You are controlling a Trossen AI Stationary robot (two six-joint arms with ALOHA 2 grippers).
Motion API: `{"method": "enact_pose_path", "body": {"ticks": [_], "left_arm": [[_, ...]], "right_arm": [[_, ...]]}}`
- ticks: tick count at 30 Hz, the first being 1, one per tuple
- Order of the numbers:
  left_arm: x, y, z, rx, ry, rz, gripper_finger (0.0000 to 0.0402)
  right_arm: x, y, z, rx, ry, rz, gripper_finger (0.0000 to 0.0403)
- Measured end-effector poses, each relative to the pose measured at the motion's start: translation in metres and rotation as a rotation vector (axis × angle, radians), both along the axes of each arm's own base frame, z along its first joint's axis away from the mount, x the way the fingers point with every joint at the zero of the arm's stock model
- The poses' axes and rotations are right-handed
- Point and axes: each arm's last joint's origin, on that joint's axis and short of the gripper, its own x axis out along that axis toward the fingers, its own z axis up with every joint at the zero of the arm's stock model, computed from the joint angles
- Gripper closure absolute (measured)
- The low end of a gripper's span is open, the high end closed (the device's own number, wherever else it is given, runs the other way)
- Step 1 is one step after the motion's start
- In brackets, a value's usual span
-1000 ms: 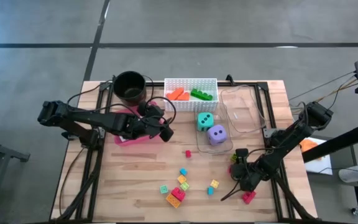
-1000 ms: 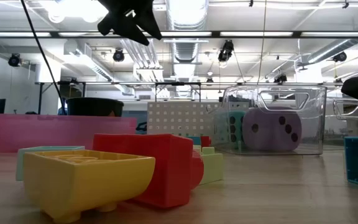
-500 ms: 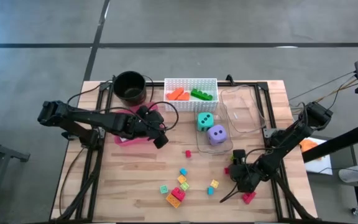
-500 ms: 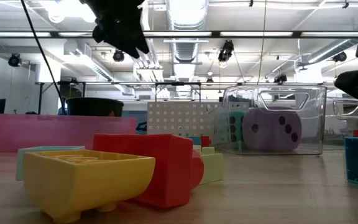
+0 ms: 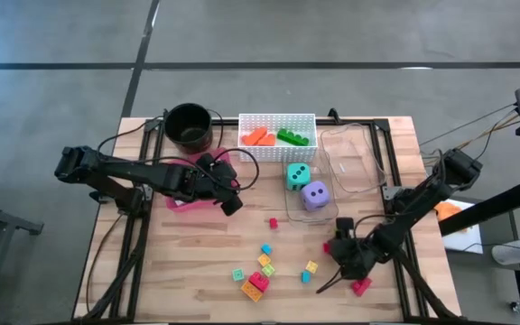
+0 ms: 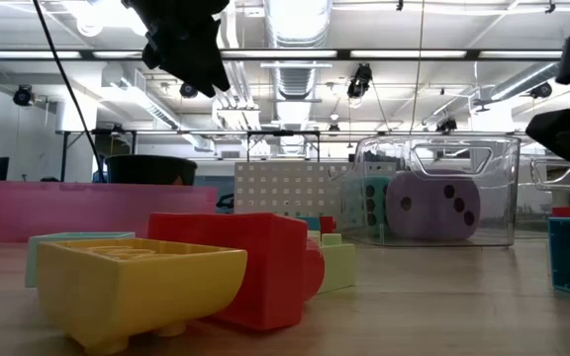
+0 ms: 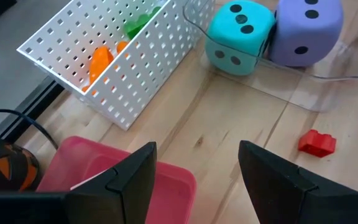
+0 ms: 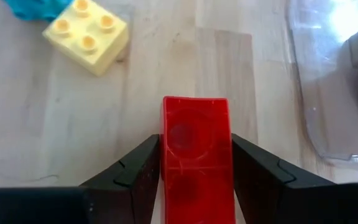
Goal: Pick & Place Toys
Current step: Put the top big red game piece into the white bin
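We see the right tool (image 8: pixel 194 168) gripping 1 red block (image 8: pixel 196 149); a yellow block (image 8: pixel 89 34) lies ahead. The left tool (image 7: pixel 194 180) hangs open-jawed above the pink tray (image 7: pixel 114 171).

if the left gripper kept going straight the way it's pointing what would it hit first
Probably the bare table, short of the teal die. The left gripper is open and empty over the pink tray; depth is hard to judge.

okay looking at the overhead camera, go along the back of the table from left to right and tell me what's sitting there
Black pot → white basket holding orange pieces then green pieces → empty clear bin.
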Motion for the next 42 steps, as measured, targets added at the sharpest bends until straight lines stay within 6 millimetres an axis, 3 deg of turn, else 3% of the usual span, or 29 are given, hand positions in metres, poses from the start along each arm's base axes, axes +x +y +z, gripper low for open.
{"method": "enact_pose_path", "body": {"ticks": [19, 26, 30, 35, 42], "left_arm": [[0.0, 0.0, 0.0, 0.0, 0.0, 0.0, 0.0172], [0.0, 0.0, 0.0, 0.0, 0.0, 0.0, 0.0172], [0.0, 0.0, 0.0, 0.0, 0.0, 0.0, 0.0172], [0.0, 0.0, 0.0, 0.0, -0.001, 0.0, 0.0172], [0.0, 0.0, 0.0, 0.0, -0.001, 0.0, 0.0173]], "right_arm": [[0.008, -0.008, -0.005, 0.023, 0.039, -0.054, 0.0224], [0.008, -0.008, -0.005, 0.025, 0.037, -0.053, 0.0267], [0.008, -0.008, -0.004, 0.04, 0.048, -0.047, 0.0266], [0.009, -0.005, -0.004, 0.078, 0.047, -0.033, 0.0237], [0.017, 0.001, 0.001, 0.152, -0.037, -0.019, 0.0267]]}}
